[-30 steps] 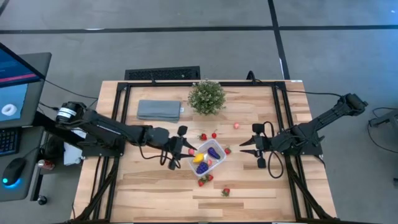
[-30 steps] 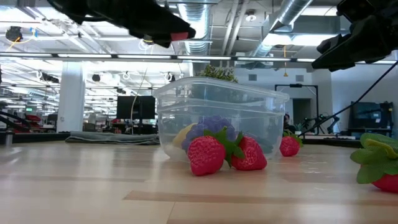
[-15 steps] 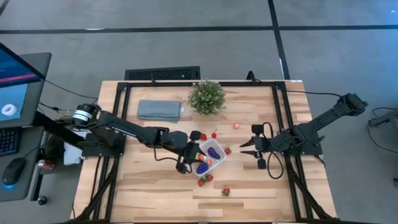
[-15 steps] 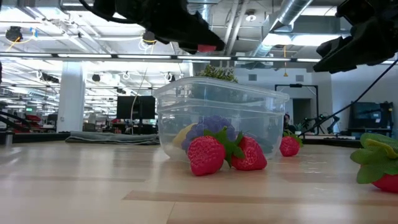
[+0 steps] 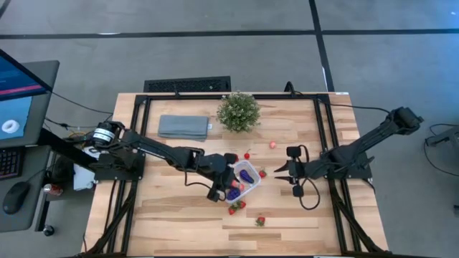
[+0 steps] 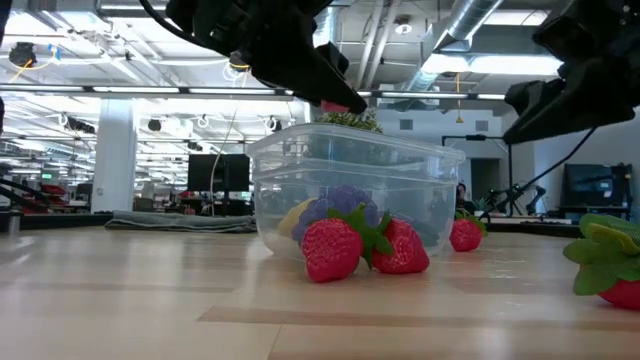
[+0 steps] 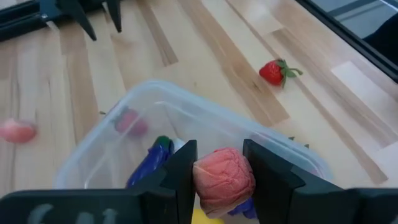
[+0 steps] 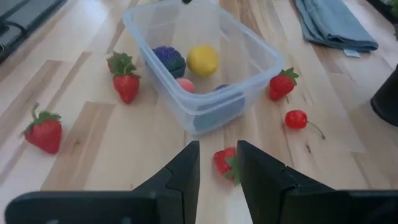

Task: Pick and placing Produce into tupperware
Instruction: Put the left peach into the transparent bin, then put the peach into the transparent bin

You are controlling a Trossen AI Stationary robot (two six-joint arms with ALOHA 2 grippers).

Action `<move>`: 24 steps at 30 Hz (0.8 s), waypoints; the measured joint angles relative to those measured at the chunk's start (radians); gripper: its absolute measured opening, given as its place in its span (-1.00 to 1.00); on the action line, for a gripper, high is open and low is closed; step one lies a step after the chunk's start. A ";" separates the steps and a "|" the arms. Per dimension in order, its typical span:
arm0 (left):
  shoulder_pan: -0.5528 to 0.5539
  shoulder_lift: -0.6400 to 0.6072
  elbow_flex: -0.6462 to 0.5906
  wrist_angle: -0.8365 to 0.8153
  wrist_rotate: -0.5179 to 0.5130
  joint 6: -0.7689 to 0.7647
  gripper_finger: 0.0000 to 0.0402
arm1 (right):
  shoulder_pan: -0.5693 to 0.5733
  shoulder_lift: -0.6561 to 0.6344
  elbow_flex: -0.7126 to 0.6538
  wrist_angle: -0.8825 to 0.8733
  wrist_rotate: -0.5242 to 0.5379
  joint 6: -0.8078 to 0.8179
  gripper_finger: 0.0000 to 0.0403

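On the desk (image 5: 172,215), your left claw (image 7: 219,167) grips a pink fruit (image 7: 222,180) directly above the box (image 5: 241,179); the right claw (image 5: 277,170), partly open and empty, waits beside it.

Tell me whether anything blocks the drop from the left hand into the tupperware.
Nothing visible does. The left hand is shut on a pink-red piece directly above the open, lidless tupperware. Inside, a purple piece lies to one side, with bare floor around it. The right hand waits off to the side.
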State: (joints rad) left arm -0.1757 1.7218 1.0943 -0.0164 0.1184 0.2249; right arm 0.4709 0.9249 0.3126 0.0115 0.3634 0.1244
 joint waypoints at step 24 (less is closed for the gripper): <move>0.003 0.000 0.000 -0.031 -0.052 -0.033 0.06 | 0.000 0.046 0.000 0.043 0.000 -0.001 -0.36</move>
State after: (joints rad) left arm -0.1722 1.7218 1.0939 -0.0470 0.0666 0.1922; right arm 0.4709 0.9707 0.3126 0.0549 0.3637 0.1231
